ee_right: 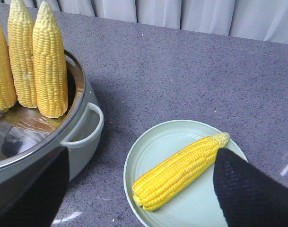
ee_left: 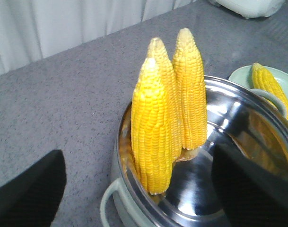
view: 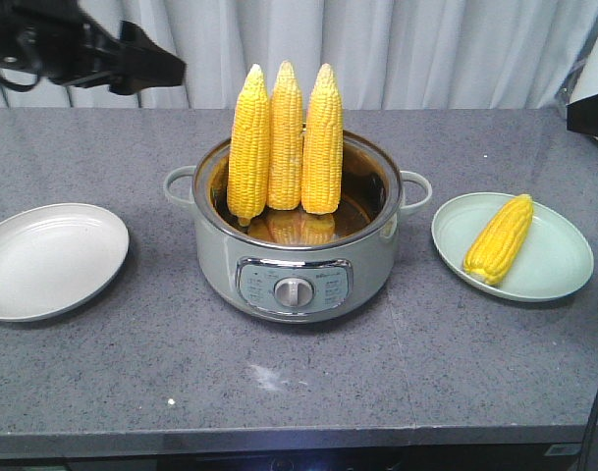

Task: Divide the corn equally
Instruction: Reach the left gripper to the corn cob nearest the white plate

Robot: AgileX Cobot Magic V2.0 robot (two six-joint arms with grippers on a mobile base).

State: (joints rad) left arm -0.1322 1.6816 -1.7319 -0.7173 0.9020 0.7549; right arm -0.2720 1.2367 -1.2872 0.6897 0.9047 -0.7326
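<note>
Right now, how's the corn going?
Left gripper, right gripper open, empty. Three cobs standing in pot, one cob on green plate; white plate bare. Nothing blocking.

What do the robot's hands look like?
Each hand has two wide, blunt black fingers. On the left gripper the fingers look smooth and matte; on the right gripper the fingers have a fine woven texture. The left arm is black, with black cables looping beside it.

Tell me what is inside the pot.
Three cobs of corn stand upright in the pot, tips up, at its far side. The shiny floor mirrors them. The front wall hides the near floor from the front view.
</note>
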